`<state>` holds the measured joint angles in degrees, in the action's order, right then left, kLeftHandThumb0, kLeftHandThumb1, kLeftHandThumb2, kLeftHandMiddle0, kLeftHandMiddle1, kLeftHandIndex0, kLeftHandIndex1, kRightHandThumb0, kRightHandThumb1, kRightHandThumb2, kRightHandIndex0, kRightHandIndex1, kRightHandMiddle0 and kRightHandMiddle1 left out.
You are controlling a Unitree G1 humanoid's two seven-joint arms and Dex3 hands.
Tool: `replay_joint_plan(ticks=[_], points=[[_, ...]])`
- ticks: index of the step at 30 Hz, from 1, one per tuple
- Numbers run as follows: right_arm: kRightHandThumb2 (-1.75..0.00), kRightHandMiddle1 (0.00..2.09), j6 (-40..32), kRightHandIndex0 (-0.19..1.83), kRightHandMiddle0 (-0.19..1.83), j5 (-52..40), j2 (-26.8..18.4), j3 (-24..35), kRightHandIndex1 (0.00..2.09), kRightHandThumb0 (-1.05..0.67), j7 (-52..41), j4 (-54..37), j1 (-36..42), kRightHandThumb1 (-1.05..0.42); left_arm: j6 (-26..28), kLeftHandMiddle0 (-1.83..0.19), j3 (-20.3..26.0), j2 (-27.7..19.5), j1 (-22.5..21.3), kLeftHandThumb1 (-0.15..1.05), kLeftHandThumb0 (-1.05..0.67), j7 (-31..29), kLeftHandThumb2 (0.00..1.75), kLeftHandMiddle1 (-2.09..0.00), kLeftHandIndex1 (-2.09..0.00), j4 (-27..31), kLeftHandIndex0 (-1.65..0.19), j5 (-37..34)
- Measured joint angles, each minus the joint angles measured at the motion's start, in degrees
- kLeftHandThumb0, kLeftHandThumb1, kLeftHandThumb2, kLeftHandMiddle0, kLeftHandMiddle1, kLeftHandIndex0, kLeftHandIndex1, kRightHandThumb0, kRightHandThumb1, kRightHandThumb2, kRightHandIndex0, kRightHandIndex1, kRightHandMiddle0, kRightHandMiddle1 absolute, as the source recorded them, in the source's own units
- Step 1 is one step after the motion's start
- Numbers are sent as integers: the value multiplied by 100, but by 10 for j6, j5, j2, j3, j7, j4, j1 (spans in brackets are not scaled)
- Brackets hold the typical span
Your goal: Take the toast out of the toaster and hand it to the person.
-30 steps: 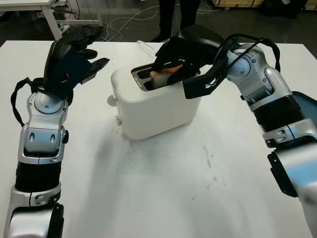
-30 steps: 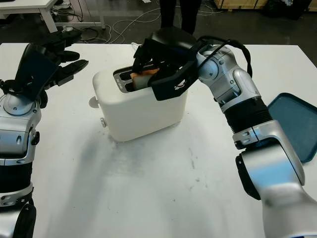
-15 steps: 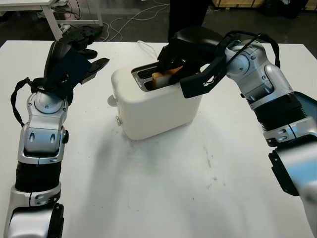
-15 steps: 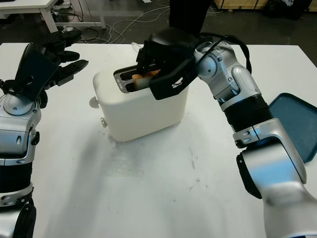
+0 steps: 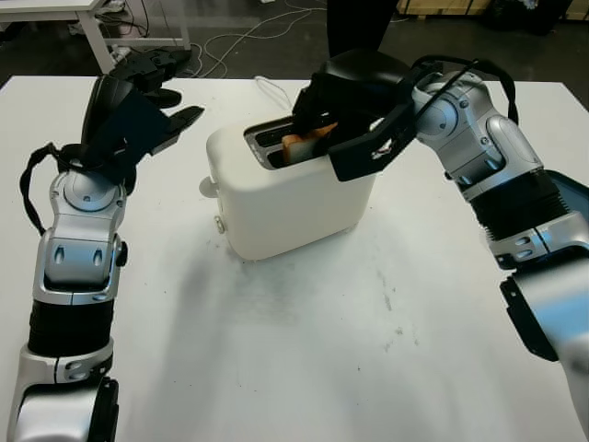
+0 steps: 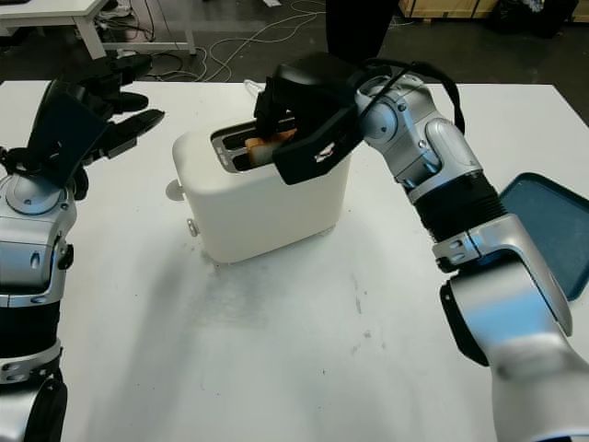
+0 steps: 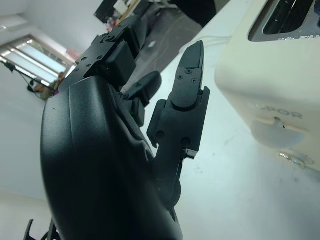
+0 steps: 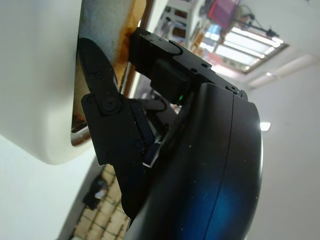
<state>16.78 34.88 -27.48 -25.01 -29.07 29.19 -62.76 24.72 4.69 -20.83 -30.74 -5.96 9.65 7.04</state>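
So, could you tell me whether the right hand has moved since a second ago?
Yes, slightly: the right hand has shifted to the left relative to the toaster, fingers closed on the toast.

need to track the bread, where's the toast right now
In the head views the toast sticks up from a slot of the white toaster at mid-table, with the right hand closed on it.

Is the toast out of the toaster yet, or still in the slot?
Still in. The browned toast slice sticks partly out of the white toaster's top slot, its lower part inside, with the right hand closed around it.
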Motion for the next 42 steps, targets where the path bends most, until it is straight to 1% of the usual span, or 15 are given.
replay_joint_plan(ticks=[2,4,5,7,9,10,12,14,18,23,26,31,35,39,42], points=[[-1,135,5,87,79,4,-2,-6,166,-57,10,1,0,-76,0,-27,1,0,0,92,-27,0,14,-82,-5,0,-56,0],[-1,154,11,87,72,14,-4,-10,172,-58,22,3,2,-79,0,-27,1,0,0,92,-27,0,13,-83,-5,0,-57,0],[-1,156,15,89,66,22,-5,-13,174,-58,30,5,4,-80,0,-28,1,0,0,92,-27,0,13,-83,-6,0,-57,0],[-1,142,27,91,65,40,-8,-21,174,-55,61,9,10,-84,0,-28,1,0,0,92,-27,0,13,-83,-6,0,-57,0],[-1,155,47,97,67,56,-12,-28,174,-52,97,15,12,-89,0,-28,1,0,0,92,-27,0,13,-83,-6,0,-57,0],[-4,163,57,100,70,66,-14,-31,175,-52,116,21,13,-90,0,-28,1,0,0,92,-27,0,13,-83,-6,0,-57,0],[-20,172,74,105,77,82,-16,-37,175,-51,151,31,14,-92,0,-28,1,0,0,92,-27,0,13,-82,-5,0,-56,0],[-27,174,87,107,80,89,-17,-42,175,-49,175,42,12,-92,0,-28,0,0,0,92,-28,0,13,-82,-5,0,-57,0],[-39,169,103,101,81,89,-18,-41,175,-46,194,57,9,-92,0,-28,0,0,0,92,-27,0,13,-82,-5,0,-56,1],[-41,174,105,108,81,85,-14,-29,175,-45,204,67,7,-92,0,-28,1,0,0,92,-28,0,13,-81,-5,0,-56,1],[-36,175,105,110,83,78,-9,-17,175,-43,204,74,7,-92,4,-27,1,0,0,92,-28,0,14,-79,-5,0,-55,0],[-37,175,89,109,82,29,9,36,175,-43,204,87,-4,-92,14,-28,0,0,0,92,-27,0,14,-78,-4,1,-55,1],[-42,175,71,107,80,-55,25,92,175,-42,172,122,-42,-92,15,-29,0,0,0,92,-28,0,14,-77,-5,2,-56,0],[-44,175,69,107,80,-116,24,134,175,-47,150,165,-83,-92,18,-29,1,0,0,92,-27,1,14,-76,-4,3,-56,0],[-44,175,69,106,81,-123,22,153,175,-51,158,192,-103,-92,18,-29,1,0,0,92,-26,1,14,-76,-4,3,-55,0]])
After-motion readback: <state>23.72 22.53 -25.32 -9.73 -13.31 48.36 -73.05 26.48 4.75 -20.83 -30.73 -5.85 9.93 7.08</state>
